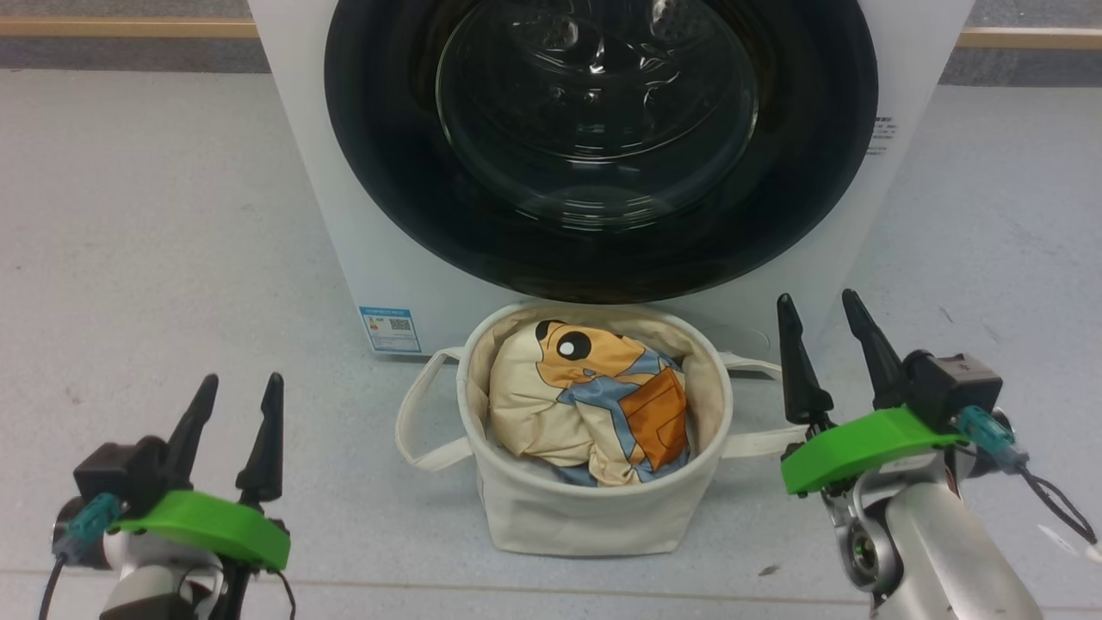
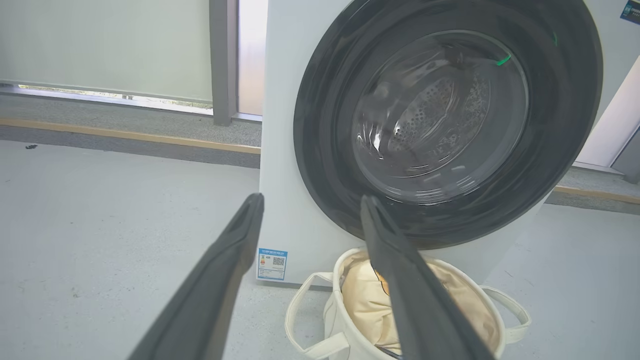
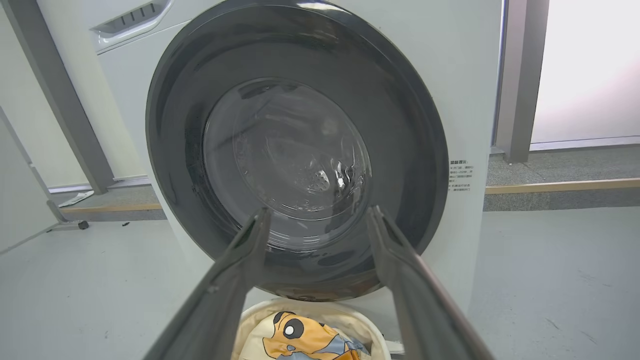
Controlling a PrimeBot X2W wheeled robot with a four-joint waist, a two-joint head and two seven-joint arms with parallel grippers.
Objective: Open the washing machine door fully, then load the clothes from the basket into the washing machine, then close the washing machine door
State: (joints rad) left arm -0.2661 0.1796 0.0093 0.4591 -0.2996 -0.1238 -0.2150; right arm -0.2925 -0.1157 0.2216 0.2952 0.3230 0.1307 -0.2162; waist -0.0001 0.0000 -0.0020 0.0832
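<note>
Washing machine sits dead centre at the top of the head view, white front facing the robot. Washing machine door is shut, black rim flush to the front, and the glass bowl shows the steel drum behind it. Blue label sticker is on the machine's lower left corner.

Basket stands upright on the grey floor just in front of the machine, under the door's bottom edge; can't tell if it touches the machine. Clothes are inside the basket, cream garment with the orange-and-blue cartoon print on top, bunched up. A bit of pale blue fabric shows under it, too little to tell what it is.

Left gripper is low at the left, jaws spread wide, nothing between them. It is well apart from the basket, left of the basket's left handle. In the left wrist view the fingers point toward the machine's lower left front, and the basket lies past the right-hand finger.

Right gripper is at the right, jaws spread wide and empty. Its fingers are beside the basket's right handle, no contact that I can tell. In the right wrist view the door's lower rim sits between the two fingers, beyond their tips, with the clothes low between them, not touched.
</note>
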